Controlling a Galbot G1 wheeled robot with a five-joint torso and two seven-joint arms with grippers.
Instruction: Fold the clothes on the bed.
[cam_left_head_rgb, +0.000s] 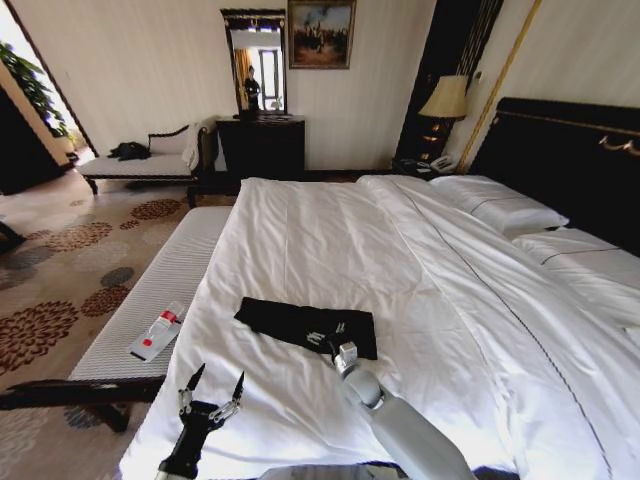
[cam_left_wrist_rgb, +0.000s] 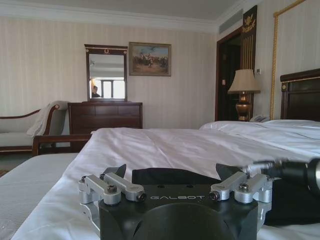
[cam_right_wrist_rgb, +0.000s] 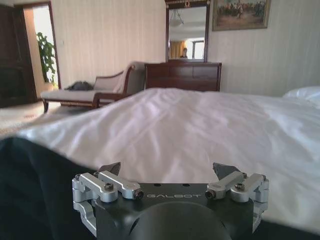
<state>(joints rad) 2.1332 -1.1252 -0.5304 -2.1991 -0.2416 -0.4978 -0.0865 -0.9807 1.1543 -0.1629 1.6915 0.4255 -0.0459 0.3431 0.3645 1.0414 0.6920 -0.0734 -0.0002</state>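
Observation:
The clothes, a black T-shirt, lie as a long flat strip on the near part of the bed. My right gripper is moving low over the middle of the shirt. In the right wrist view the right gripper is open just above the white duvet, with black cloth beside it. My left gripper is open over the duvet, a short way in front of the shirt's left end. In the left wrist view the left gripper points at the shirt.
A striped bench runs along the bed's left side with a red-and-white packet on it. Pillows and a dark headboard are at the right. A chaise, dresser and lamp stand by the far wall.

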